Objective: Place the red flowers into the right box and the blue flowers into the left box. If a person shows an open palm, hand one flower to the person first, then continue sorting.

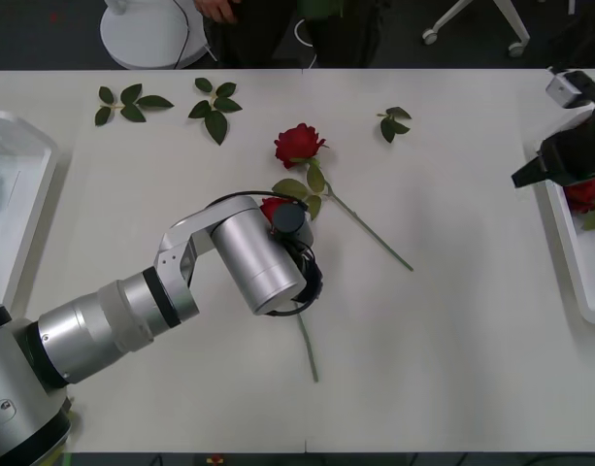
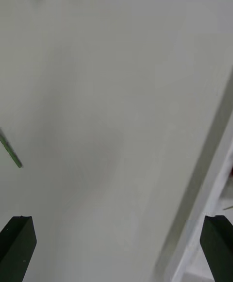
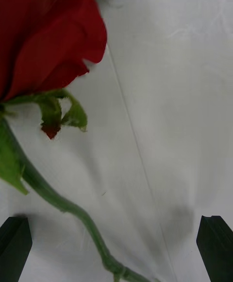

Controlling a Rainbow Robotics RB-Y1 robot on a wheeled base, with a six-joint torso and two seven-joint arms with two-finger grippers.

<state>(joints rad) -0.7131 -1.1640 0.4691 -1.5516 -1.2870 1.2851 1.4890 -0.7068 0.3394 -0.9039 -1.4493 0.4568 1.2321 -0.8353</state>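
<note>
Two red flowers [image 1: 298,143] lie mid-table, the wide-spread left hand [image 3: 116,250] over one, right hand [image 2: 116,248] wide

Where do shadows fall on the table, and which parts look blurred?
Front view: even light, soft shadow under the left arm. Left wrist view: the red rose looms close and soft-edged, a dim shadow lies near the left gripper. Right wrist view: the right box rim is smeared, with a faint grey shadow on the table.
</note>
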